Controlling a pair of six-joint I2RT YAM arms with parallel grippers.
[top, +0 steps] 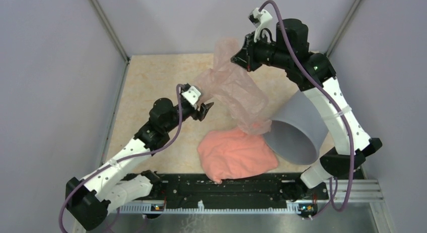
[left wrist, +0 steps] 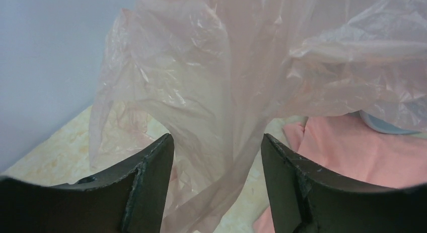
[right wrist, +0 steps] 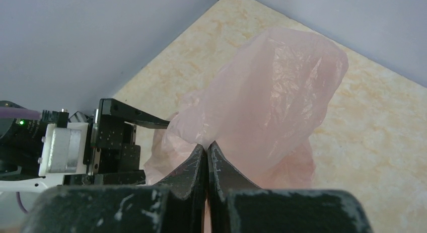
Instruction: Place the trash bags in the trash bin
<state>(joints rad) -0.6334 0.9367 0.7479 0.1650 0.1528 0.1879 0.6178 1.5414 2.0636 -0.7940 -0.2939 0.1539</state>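
The right gripper is closed on the thin see-through pale pink plastic bag, which hangs below it — not yet inside the grey round plastic bin. The left gripper stands open around the film; next, I think, it should pinch there.

see-through pink bag hangs crumpled beside tilted grey bin.

A crumpled salmon-pink sheet, perhaps cloth, lies on the beige marbled tabletop.
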